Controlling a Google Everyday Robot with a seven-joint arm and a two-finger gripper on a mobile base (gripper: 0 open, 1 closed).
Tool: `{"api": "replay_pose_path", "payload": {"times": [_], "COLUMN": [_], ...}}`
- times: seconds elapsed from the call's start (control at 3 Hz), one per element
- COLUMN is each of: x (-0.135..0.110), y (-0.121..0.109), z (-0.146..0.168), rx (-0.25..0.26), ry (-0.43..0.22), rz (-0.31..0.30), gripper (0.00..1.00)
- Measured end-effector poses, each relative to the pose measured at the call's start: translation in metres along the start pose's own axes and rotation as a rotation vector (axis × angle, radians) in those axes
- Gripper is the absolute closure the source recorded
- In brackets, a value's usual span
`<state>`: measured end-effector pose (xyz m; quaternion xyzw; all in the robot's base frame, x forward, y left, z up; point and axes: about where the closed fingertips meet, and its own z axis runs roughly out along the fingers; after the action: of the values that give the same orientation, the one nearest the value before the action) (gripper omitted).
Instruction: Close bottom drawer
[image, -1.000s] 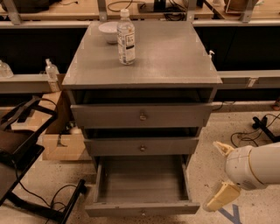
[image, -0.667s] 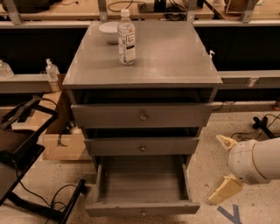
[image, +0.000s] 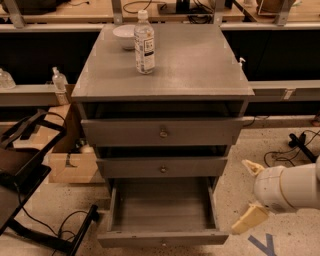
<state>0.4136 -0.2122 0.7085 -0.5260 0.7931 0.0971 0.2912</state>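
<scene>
The bottom drawer of the grey cabinet is pulled far out, and its empty inside shows. Its low front panel runs along the lower edge of the view, with the small knob just visible at its middle. The middle drawer and the top drawer above it stick out slightly. My gripper is at the lower right, beside the open drawer's right front corner and apart from it. Its two cream fingers are spread wide and hold nothing.
A water bottle and a white bowl stand on the cabinet top. A cardboard box and a black frame are on the floor at the left. Cables lie at the right. Blue tape marks the floor.
My gripper has barely moved beside the drawer. The drawers have not moved.
</scene>
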Motion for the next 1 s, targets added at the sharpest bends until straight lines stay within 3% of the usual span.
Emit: {"api": "replay_pose_path", "payload": {"times": [0.33, 0.67, 1.0], "x": [0.035, 0.067, 0.106], "y": [-0.008, -0.018, -0.011], "z": [0.062, 0.130, 0.196], "rx": [-0.036, -0.065, -0.086], "ry": [-0.058, -0.105, -0.140], "rz": [0.064, 0.094, 0.147], "gripper": [0.00, 0.17, 0.41]}}
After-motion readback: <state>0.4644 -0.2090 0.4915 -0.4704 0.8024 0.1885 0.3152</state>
